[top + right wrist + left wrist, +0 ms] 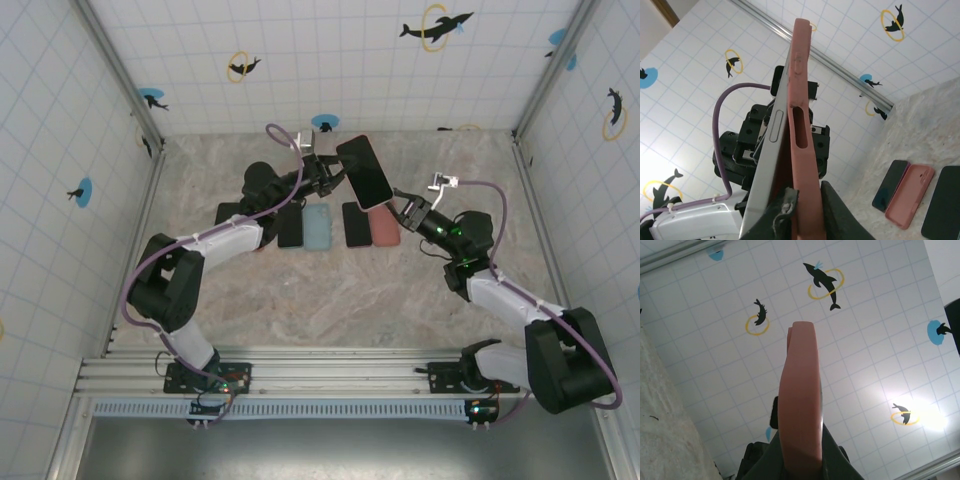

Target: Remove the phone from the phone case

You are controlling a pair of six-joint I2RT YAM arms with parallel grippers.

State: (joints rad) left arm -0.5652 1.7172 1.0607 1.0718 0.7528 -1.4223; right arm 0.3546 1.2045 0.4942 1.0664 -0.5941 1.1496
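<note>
The table [330,300] is carrying a row of spare handsets and covers, among them a blue cover [317,228], lying under the work. Above its far middle, both arms are holding the phone [365,172] in the air, mostly seated in its pink case [802,125]. The left gripper [325,178] is clamping the left end, jaws nearly closed on the case. The right gripper [405,208] is biting the near right end, jaws drawn almost together on the case wall, with the phone's silver side lying just outside its fingers [777,217]. For a clean release, the right gripper should probably be peeling that lip away from the screen while the left is bracing steadily. Pulling gently matters, since a loosened phone could be slipping down onto the table.
</note>
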